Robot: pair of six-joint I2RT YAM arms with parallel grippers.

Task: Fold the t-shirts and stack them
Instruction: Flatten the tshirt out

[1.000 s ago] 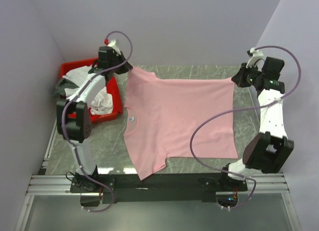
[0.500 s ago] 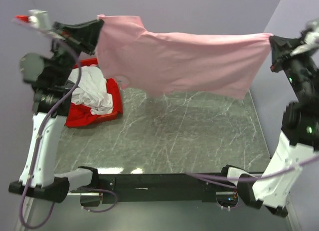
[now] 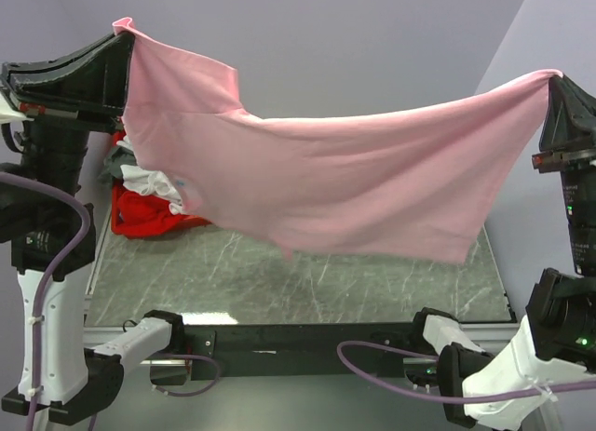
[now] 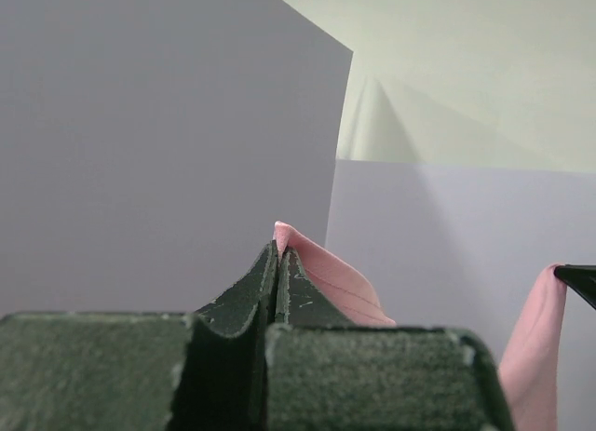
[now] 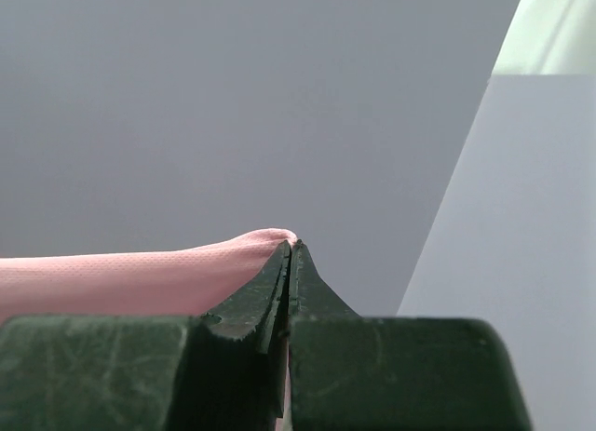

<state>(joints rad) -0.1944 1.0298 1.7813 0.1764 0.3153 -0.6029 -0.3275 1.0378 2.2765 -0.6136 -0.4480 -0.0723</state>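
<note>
**Pink tee strung up in the air btwn both claws**

The pink t-shirt (image 3: 354, 189) hangs spread across the whole scene, well above the bench (image 3: 372, 282) and not touching it.

- **L claw** (image 3: 124, 42): up high at far left, clamped tight on one top corner of the tee. A loose flap of cloth folds over just beside it.
- **R claw** (image 3: 553, 81): far right, a bit lower, clamped tight on the opposite top corner.
- **Cloth:** sags in the middle btwn the two grips. The bottom edge droops lowest toward the front right.
- **L wrist cam:** fingers pressed together w/ no gap, a pink tip poking out past them. The far pink corner shows at the right edge.
- **R wrist cam:** same. A pink fold is pinched at the very tips, w/ the cloth running off to the left.
- **Far-left of bench:** a red plastic bin (image 3: 140, 217) w/ a white tee (image 3: 154, 181) and a grey one (image 3: 116, 159) heaped in it, partly hidden by the pink cloth and the L arm.
</note>
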